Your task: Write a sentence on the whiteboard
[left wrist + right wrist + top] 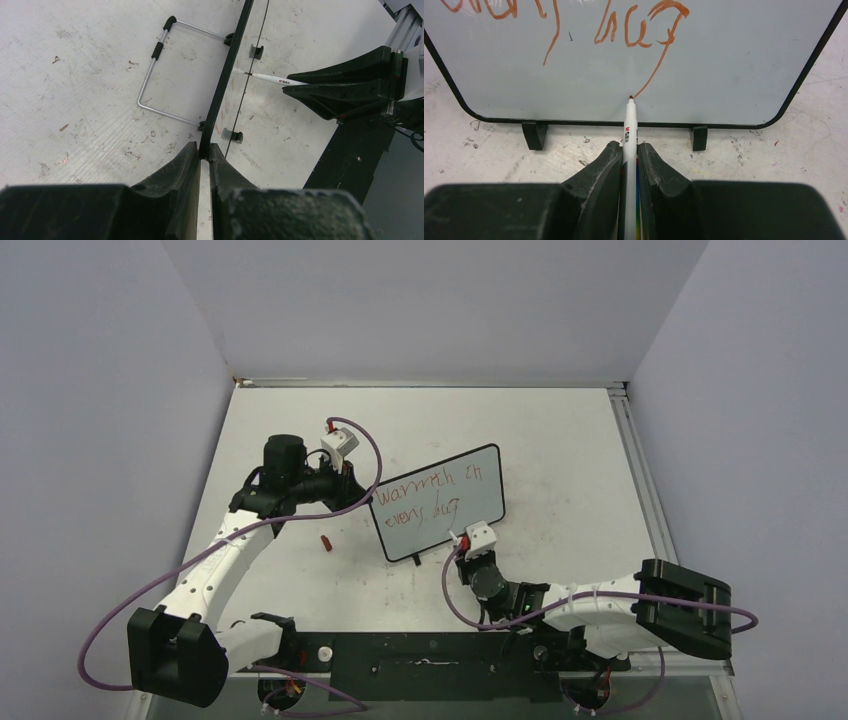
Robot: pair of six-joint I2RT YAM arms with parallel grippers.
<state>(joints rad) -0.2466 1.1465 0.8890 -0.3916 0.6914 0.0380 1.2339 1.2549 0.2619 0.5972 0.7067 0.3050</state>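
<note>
Black-framed, the whiteboard (pixel 472 512) stands propped mid-surface (pixel 570 450), its left edge pinched by the left gripper (pixel 204 152). The sentence (pixel 425 496) fills two red lines. The right gripper (pixel 629 150) clamps a marker (pixel 629 125), tip at the last letter's tail. Writing looks nearly finished; next, lift the tip off cleanly.

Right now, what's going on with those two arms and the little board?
The left end effector is clamped on the edge of the whiteboard, bracing it upright on the table. The right end effector holds a marker, its tip at the tail of the last letter. The sentence, two lines of red writing, is on the board.
</note>
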